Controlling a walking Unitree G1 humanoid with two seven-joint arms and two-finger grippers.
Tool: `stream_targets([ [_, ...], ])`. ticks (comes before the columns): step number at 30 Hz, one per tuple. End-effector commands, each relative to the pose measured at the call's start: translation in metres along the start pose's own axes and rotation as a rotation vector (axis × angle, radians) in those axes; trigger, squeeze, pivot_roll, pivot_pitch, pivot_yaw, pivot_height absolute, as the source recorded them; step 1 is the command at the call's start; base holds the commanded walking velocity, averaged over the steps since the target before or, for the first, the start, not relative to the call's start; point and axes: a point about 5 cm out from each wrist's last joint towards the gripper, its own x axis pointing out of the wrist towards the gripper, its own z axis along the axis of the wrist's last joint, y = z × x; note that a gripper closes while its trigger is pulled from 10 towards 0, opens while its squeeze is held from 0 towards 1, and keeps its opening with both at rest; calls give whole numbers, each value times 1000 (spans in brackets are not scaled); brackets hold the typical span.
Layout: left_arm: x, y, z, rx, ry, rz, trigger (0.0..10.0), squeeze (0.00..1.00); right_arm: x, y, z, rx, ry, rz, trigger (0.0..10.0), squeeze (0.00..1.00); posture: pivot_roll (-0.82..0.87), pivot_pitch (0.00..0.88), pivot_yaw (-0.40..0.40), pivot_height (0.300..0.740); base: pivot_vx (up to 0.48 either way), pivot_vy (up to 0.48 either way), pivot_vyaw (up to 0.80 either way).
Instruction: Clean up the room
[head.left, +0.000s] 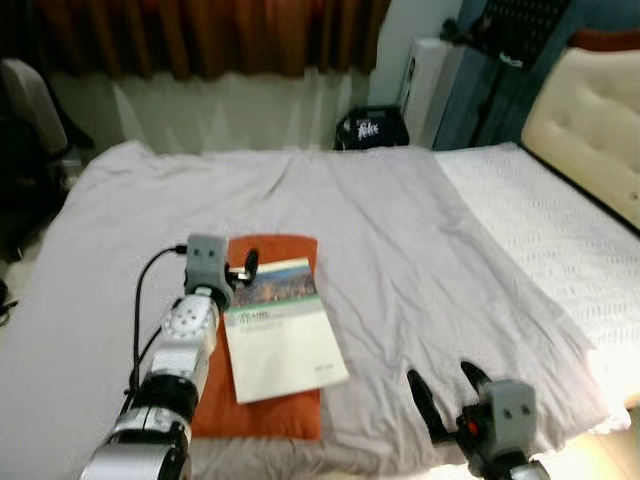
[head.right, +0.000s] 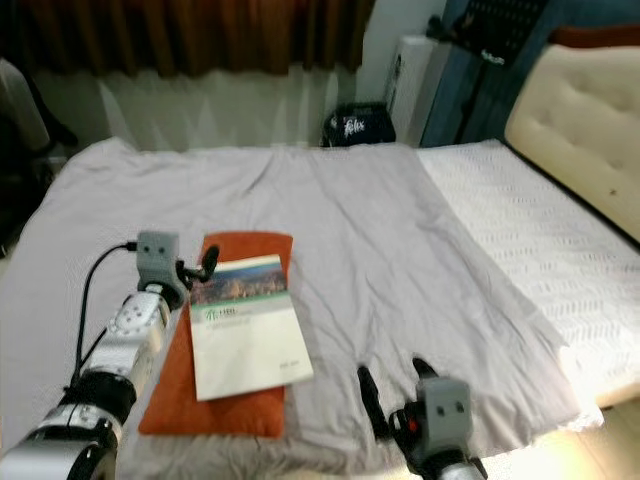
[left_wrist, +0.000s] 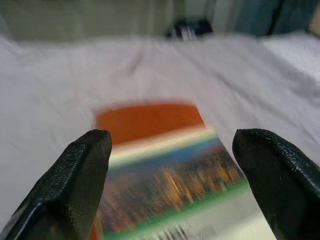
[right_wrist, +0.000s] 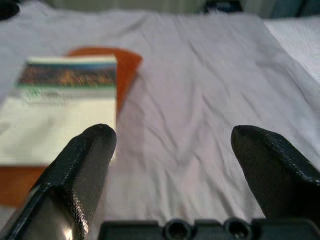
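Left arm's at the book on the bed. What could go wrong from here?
1. The book lies flat on an orange cloth, so the open left gripper may pinch the cloth along with it, or only the cover.
2. The bed sheet is soft and wrinkled; pressing down could sink the book instead of getting under its edge.
3. The right gripper, open near the bed's near edge, might snag the sheet.

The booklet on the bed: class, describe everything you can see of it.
The booklet is thin, closed and flat, face up. Its cover has a dark landscape photo band at the top, green print below, then pale blank paper. It lies on an orange cloth on the grey bedspread. The left gripper, jaws open, hovers at its top left corner.
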Motion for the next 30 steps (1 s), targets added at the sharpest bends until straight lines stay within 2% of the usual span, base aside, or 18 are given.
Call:
stream_targets([
  [1, -2, 7, -12, -49, 65, 56, 10000, 0, -9, -1, 12, -24, -12, 10, 10000, 0, -254, 163, -113, 740, 0, 0, 0],
  [2, -2, 7, -12, -49, 65, 56, 10000, 0, -9, -1, 12, -24, -12, 10, 10000, 0, -254, 163, -113, 740, 0, 0, 0],
  [5, -10, 27, -25, -84, 101, 163, 10000, 0, -25, -4, 16, -32, 27, -1, 10000, 0, -294, 216, -135, 740, 0, 0, 0],
  [7, -14, 37, -24, -56, 66, 212, 10000, 0, -33, -3, 17, -34, 51, 0, 10000, 0, -295, 237, -140, 740, 0, 0, 0],
  [8, -14, 37, -24, -56, 66, 212, 10000, 0, -33, -3, 17, -34, 51, 0, 10000, 0, -295, 237, -140, 740, 0, 0, 0],
  [12, -26, 51, -24, 72, -29, 290, 10000, 0, -40, -1, 15, -26, 84, 6, 10000, 0, -281, 247, -142, 740, 0, 0, 0],
  [13, -26, 51, -24, 72, -29, 290, 10000, 0, -40, -1, 15, -26, 84, 6, 10000, 0, -281, 247, -142, 740, 0, 0, 0],
  [14, -33, 52, -34, 63, -19, 298, 10000, 0, -40, 0, 15, -20, 95, 14, 10000, 0, -264, 251, -146, 740, 0, 0, 0],
  [15, -33, 52, -34, 63, -19, 298, 10000, 0, -40, 0, 15, -20, 95, 14, 10000, 0, -264, 251, -146, 740, 0, 0, 0],
  [20, -37, 38, -57, -92, 88, 251, 10000, 0, -37, 2, 14, -17, 112, 41, 10000, 0, -255, 259, -159, 740, 0, 0, 0],
  [25, -35, 36, -57, -104, 94, 284, 10000, 0, -40, 2, 15, -22, 127, 50, 10000, 0, -271, 264, -167, 740, 0, 0, 0],
  [30, -35, 30, -62, -178, 135, 276, 10000, 0, -45, 3, 13, -22, 148, 51, 10000, 0, -275, 261, -165, 740, 0, 0, 0],
])
